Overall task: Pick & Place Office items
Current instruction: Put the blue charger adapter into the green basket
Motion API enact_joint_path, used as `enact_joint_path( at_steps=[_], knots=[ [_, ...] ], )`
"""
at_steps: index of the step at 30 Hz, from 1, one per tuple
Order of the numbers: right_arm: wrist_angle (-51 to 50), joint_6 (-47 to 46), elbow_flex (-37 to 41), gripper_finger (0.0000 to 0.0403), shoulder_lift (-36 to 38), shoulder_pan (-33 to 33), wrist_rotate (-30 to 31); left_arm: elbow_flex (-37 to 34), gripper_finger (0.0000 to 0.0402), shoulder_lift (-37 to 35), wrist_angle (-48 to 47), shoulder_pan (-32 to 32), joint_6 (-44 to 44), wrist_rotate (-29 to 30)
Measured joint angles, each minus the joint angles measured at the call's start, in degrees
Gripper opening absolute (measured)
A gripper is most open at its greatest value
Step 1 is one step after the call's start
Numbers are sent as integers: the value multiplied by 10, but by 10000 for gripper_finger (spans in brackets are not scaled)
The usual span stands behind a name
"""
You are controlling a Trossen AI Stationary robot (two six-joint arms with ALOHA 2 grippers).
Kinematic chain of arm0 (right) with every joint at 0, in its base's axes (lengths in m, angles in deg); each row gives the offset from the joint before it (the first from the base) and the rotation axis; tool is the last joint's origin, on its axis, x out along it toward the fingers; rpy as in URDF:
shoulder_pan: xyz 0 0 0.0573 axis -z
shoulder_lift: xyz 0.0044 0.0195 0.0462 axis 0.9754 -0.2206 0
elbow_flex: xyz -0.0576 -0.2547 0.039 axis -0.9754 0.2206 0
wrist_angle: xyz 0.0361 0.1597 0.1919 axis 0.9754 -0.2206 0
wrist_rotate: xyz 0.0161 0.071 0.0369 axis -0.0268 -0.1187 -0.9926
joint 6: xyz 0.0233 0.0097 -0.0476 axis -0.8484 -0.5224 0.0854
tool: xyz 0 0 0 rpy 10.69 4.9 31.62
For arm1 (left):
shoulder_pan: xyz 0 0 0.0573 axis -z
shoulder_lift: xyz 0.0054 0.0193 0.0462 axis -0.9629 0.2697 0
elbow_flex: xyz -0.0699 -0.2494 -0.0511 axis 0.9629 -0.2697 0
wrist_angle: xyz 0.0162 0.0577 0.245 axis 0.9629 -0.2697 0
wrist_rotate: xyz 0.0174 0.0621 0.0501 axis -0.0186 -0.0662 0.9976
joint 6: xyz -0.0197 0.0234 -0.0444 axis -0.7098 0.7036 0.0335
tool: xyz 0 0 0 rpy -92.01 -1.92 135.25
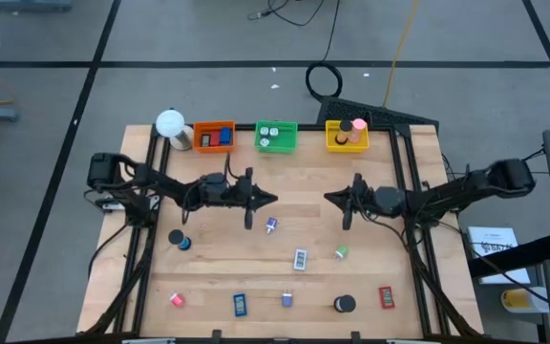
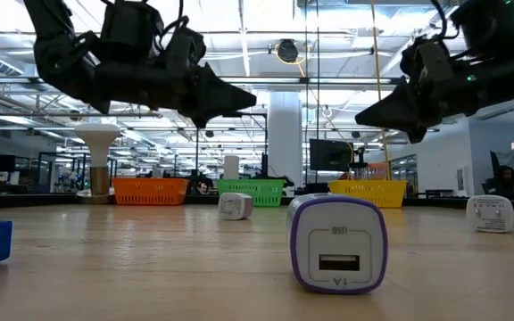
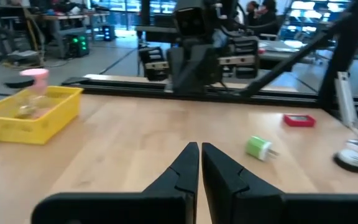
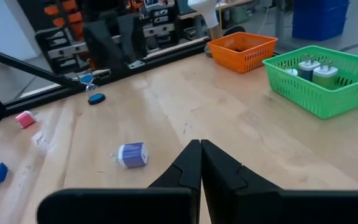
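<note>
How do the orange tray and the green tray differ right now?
The orange plastic tray holds flat blue and red pieces; the green plastic tray holds small white plug-like pieces. The orange tray sits beside the white ball lamp, the green tray mid-row. Both are slotted baskets at the table's far edge.

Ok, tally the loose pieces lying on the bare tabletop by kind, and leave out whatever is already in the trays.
Small plug chargers: 3
Dark rolls: 2
Flat rectangles: 3
Pink piece: 1
Total: 9
</note>
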Motion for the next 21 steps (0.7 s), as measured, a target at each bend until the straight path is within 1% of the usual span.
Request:
enact_joint_path(
  at_steps=[4, 7, 10, 13, 16, 21],
  knots=[
    [-14, -9, -8, 0, 0, -55, 62, 0, 19, 0, 0, 40, 0, 34],
    [-43, -10, -30, 0, -4, -91, 103, 0, 19, 0, 0, 74, -1, 77],
    [-71, -8, -57, 0, -17, -116, 130, 0, 19, 0, 0, 106, -1, 118],
    [-91, -5, -84, 0, -38, -126, 132, 0, 19, 0, -2, 133, -1, 152],
    [-100, -3, -104, 0, -69, -126, 132, 0, 19, 0, -7, 154, -7, 173],
    [-99, 21, -126, 0, -118, -114, 132, 0, 19, 0, -55, 182, -78, 206]
  ],
)
